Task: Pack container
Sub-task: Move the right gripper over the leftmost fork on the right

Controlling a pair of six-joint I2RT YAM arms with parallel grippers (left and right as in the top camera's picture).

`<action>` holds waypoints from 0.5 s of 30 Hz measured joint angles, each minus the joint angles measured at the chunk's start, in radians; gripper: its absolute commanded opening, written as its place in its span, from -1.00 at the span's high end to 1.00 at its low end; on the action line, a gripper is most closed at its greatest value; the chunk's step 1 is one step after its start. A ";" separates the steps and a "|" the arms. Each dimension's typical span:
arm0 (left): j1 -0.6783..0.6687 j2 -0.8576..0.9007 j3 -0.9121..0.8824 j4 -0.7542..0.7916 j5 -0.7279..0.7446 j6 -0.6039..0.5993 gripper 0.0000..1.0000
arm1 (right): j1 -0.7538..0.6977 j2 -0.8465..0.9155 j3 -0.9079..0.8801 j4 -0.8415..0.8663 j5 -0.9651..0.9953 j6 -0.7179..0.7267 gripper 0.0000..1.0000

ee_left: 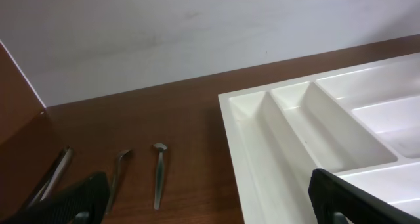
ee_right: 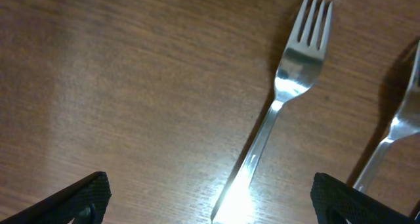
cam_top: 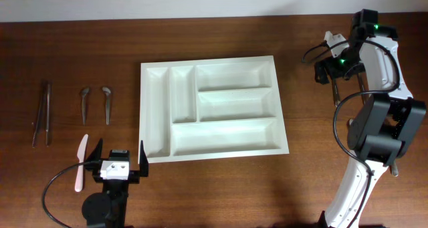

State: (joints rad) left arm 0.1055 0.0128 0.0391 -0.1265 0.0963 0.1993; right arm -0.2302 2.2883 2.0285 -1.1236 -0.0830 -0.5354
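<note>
The container (cam_top: 143, 111), a white cutlery tray with five compartments, lies in the middle of the table with nothing in it. My left gripper (cam_top: 121, 152) hovers just off its near left corner, open and holding nothing. In the left wrist view the tray's rim (ee_left: 237, 142) runs along the right side. Far right, my right gripper (cam_top: 340, 69) is open over a steel fork (ee_right: 289, 96), whose handle runs between the fingers (ee_right: 82, 196) without touching them. A second fork (ee_right: 394, 129) lies to its right.
Left of the tray lie two spoons (cam_top: 85, 102) (cam_top: 107, 103) and two long steel pieces (cam_top: 41, 114). The spoons (ee_left: 159, 175) also show in the left wrist view. A pale plastic knife (cam_top: 80, 162) lies beside my left gripper.
</note>
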 measured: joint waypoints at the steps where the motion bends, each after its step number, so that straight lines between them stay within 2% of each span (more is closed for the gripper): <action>1: 0.000 0.000 0.000 0.000 0.000 0.000 -0.98 | 0.000 0.000 0.000 0.004 0.000 0.000 -0.97; 15: 0.000 0.000 0.000 0.000 0.000 0.000 -0.98 | -0.034 0.008 0.000 0.037 -0.009 0.067 -0.97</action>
State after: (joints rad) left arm 0.1055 0.0128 0.0391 -0.1265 0.0963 0.1993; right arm -0.2642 2.2963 2.0289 -1.0866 -0.0921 -0.4686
